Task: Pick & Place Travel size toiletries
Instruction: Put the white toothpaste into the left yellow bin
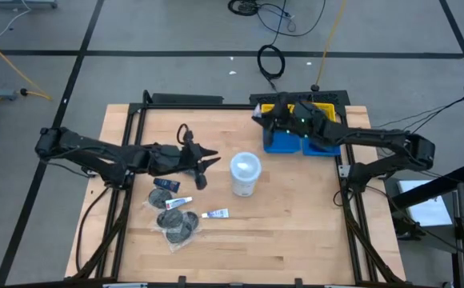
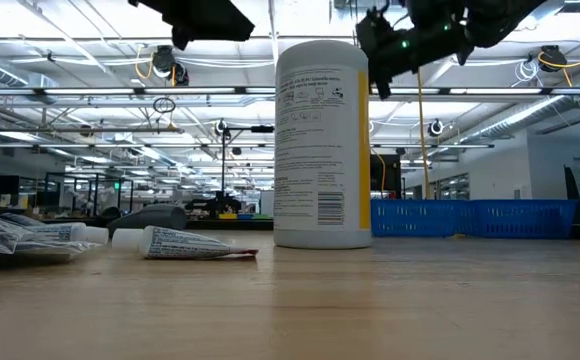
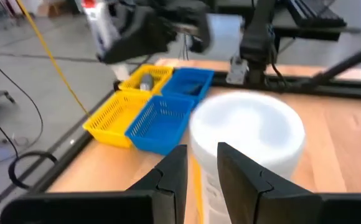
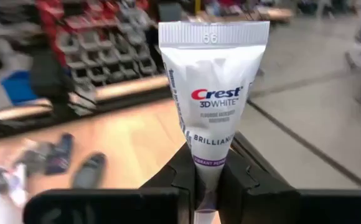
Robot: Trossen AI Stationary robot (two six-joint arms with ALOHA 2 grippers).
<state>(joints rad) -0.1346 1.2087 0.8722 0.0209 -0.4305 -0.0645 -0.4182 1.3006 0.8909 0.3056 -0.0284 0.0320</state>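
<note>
My right gripper (image 4: pixel 208 180) is shut on a white Crest tube (image 4: pixel 211 93) and hangs above the bins at the table's far right (image 1: pixel 270 118). My left gripper (image 3: pixel 201 174), slightly open and holding nothing, hovers near the table's middle (image 1: pixel 210 160), just left of the white tub (image 1: pixel 246 174). The other toiletries lie flat on the wood near the left arm: dark mini bottles (image 1: pixel 166 184), two small white tubes (image 1: pixel 180 202) (image 1: pixel 216 214) and clear-wrapped dark discs (image 1: pixel 178 226). A small grey item (image 3: pixel 146 81) lies in a yellow bin. My right gripper pinches the Crest tube between its two fingers at the narrow lower end (image 4: pixel 208 160), below the printed label. The tube is lifted clear and sticks out past the fingertips, its wide crimped end (image 4: pixel 213 32) farthest from them. The fingers hide the cap.
Two yellow bins (image 1: pixel 324 106) (image 3: pixel 115 115) and two blue bins (image 1: pixel 278 142) (image 1: pixel 320 146) sit together at the far right edge. The tall white tub with a pale lid (image 2: pixel 322 140) stands mid-table between the arms. Bare wood lies toward the near edge and the right.
</note>
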